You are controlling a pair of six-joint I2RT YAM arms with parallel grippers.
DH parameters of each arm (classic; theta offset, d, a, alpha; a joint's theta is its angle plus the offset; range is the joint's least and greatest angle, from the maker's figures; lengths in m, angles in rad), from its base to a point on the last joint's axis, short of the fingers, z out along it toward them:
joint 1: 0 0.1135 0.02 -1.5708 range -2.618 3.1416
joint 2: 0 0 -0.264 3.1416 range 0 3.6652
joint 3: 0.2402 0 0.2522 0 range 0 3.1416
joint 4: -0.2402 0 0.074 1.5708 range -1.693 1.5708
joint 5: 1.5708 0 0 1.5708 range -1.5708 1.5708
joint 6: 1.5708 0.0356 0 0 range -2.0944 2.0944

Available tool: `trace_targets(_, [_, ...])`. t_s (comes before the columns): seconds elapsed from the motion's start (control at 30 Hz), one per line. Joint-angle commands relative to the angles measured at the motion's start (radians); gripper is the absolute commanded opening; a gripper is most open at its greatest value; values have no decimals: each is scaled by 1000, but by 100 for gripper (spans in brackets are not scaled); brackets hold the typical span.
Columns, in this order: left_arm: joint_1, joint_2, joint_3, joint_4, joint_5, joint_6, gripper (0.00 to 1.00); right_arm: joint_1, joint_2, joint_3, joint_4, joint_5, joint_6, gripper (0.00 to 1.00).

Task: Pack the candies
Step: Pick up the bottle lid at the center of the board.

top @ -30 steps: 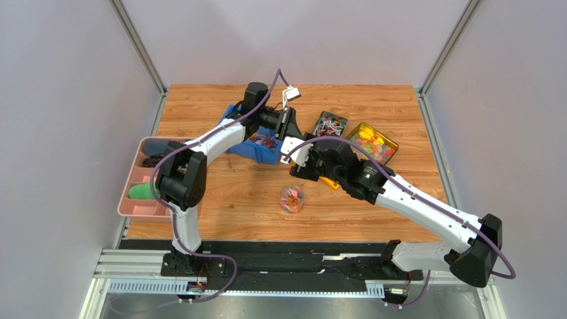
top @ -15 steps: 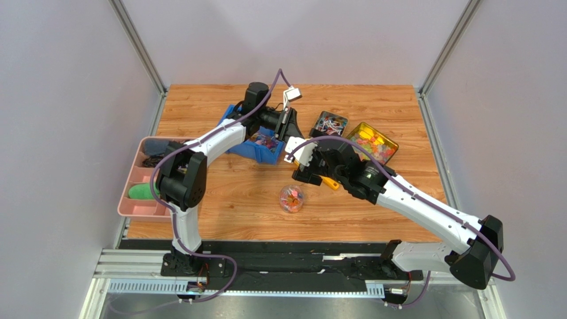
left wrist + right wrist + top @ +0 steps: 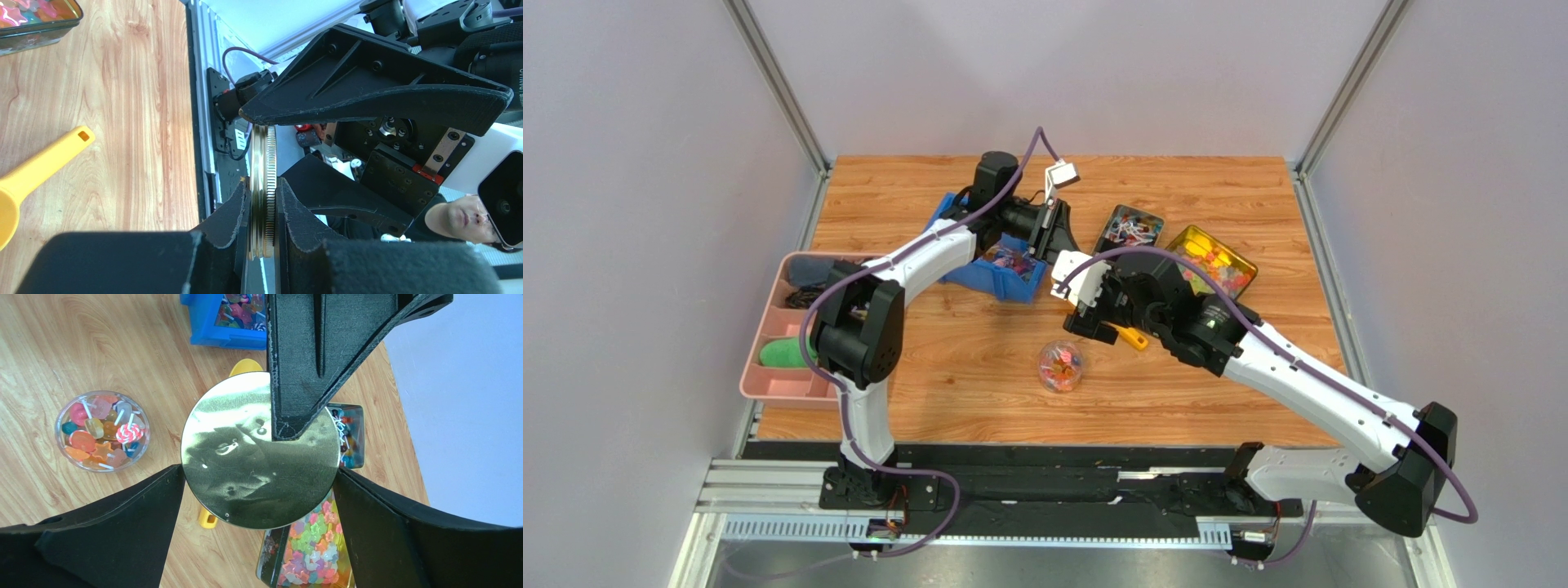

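Two arms meet over the middle of the desk (image 3: 928,355) with a round gold lid (image 3: 245,471) between them. From above, the lid is lost among the black wrists. The left wrist camera shows it edge-on, its ribbed rim pinched tight between the left fingers (image 3: 232,223). The right wrist camera shows it face-on and mirror-bright. One left finger lies across its upper half, and the right fingers (image 3: 123,539) are spread wide, one at each side of the rim. Whether they press on the lid cannot be told. The candies (image 3: 101,430) fill a clear bowl (image 3: 101,392) on the bare wood just left of the lid in the right wrist view. From above, the bowl stands alone near the front of the desk, below the right wrist. More sweets sit in a blue bin (image 3: 209,334) under the left arm, in a dark tin (image 3: 360,438) and in a gold tin (image 3: 265,563) of star shapes, both partly behind the lid in that view. A yellow scoop (image 3: 37,174) lies flat on the wood. Its handle is plain to the left wrist camera, but it is nearly covered by the lid in the right wrist view. Only the overhead camera takes in the pink tray (image 3: 783,393) at the desk's left edge.
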Motion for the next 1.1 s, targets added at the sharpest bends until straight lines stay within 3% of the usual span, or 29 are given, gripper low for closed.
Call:
trace_targets(0.0, [4,-2,15,11,37,12,0,-5,-14,36,17,-43,35,94])
trace_targets(0.4, [4,7,14,-1,36,24,0,-5,26,45,33,-40,45,86])
trace_targets(0.67, [4,8,15,-4,37,29,0,-1,32,56,36,-41,49,92])
trace_targets(1.07, [4,13,14,-20,36,43,0,19,46,84,39,-14,48,93])
